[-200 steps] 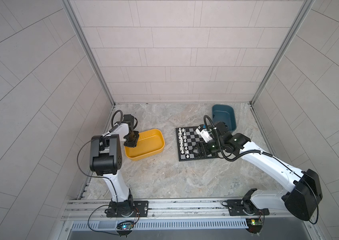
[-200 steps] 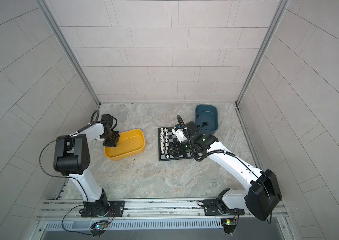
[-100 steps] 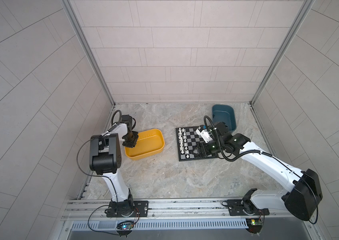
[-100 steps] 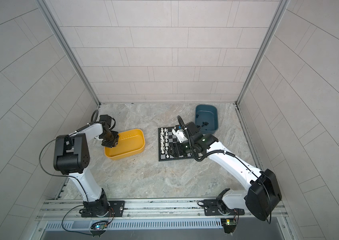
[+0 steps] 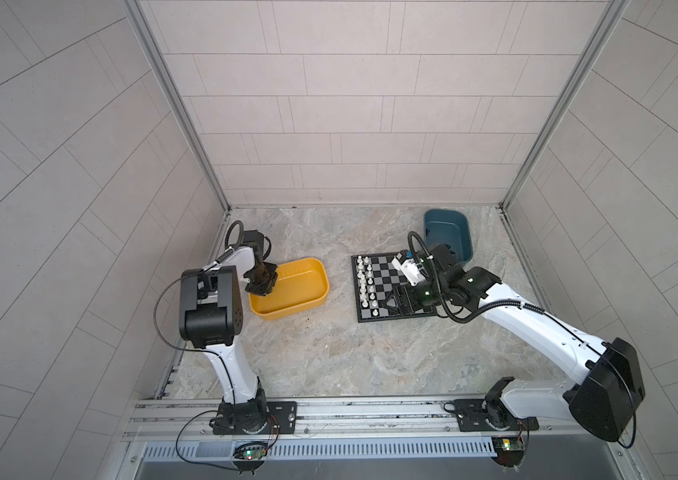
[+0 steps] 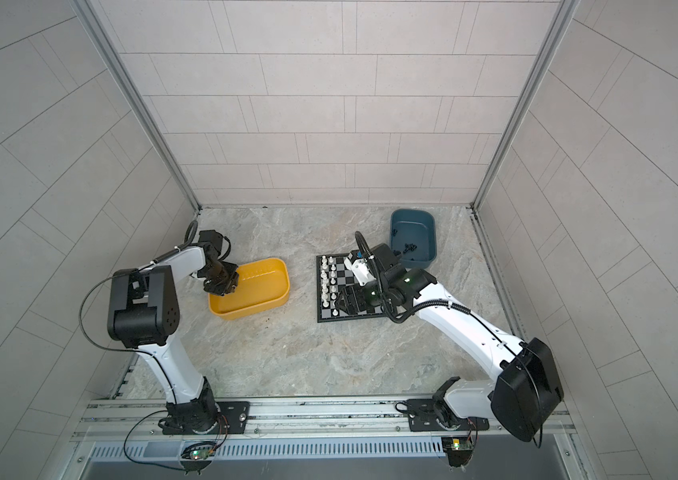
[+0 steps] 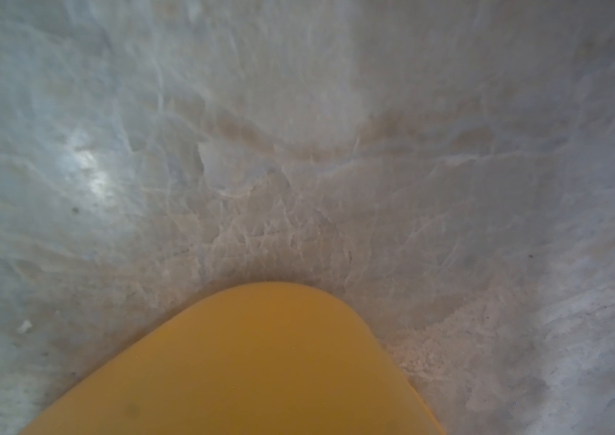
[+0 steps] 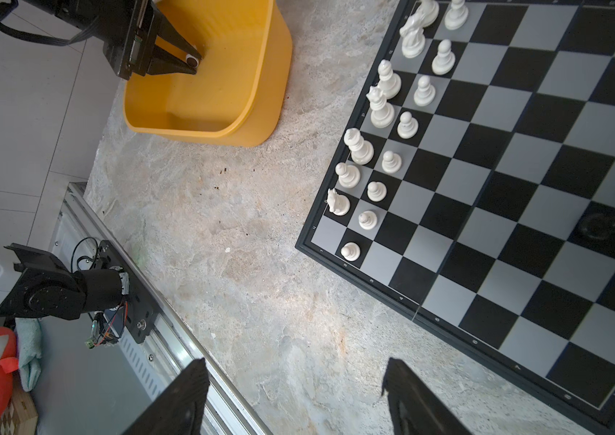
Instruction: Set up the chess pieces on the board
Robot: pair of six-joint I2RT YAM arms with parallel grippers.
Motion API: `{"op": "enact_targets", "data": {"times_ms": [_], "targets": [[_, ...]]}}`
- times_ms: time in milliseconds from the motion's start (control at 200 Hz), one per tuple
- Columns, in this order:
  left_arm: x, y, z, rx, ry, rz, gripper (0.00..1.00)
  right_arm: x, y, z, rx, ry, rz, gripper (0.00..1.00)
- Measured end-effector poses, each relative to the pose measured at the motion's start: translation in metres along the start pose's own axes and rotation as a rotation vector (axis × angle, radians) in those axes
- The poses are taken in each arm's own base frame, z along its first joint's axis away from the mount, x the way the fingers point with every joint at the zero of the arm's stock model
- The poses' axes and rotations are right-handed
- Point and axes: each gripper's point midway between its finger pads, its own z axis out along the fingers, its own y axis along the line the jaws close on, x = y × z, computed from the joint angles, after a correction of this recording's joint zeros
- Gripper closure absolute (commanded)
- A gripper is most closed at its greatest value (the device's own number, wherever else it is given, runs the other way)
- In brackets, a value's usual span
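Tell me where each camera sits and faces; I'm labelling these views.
Top views: high over the front rail, looking down on the table; the left arm and right arm show whole.
Left wrist: low over the table, facing a corner of the yellow tray; no gripper shows.
Right wrist: above the board, facing the tray; the right gripper shows, open.
Shared: right wrist and top views both show the left gripper in the tray, up close shut on a white piece.
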Motion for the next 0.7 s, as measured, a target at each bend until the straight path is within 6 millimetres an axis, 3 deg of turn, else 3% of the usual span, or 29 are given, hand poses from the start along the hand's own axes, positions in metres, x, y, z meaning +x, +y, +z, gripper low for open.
{"op": "enact_targets", "data": {"times_ms": [255,345,440,570,701], "targets": [[0.002,-0.003,-0.007,0.019,0.005,0.159,0.86,-0.004,-0.004,-0.005,0.005,-0.018,0.020,0.23],[0.010,-0.010,-0.025,0.071,0.018,0.275,0.86,-0.009,-0.006,-0.012,0.008,-0.047,0.045,0.22],[0.023,-0.026,-0.058,0.173,0.022,0.433,0.86,-0.022,-0.014,-0.025,0.013,-0.110,0.093,0.20],[0.060,-0.056,-0.107,0.355,0.013,0.691,0.86,-0.044,-0.032,-0.046,0.030,-0.221,0.187,0.18],[0.126,-0.091,-0.141,0.541,0.006,0.988,0.85,-0.065,-0.052,-0.066,0.045,-0.329,0.284,0.16]]}}
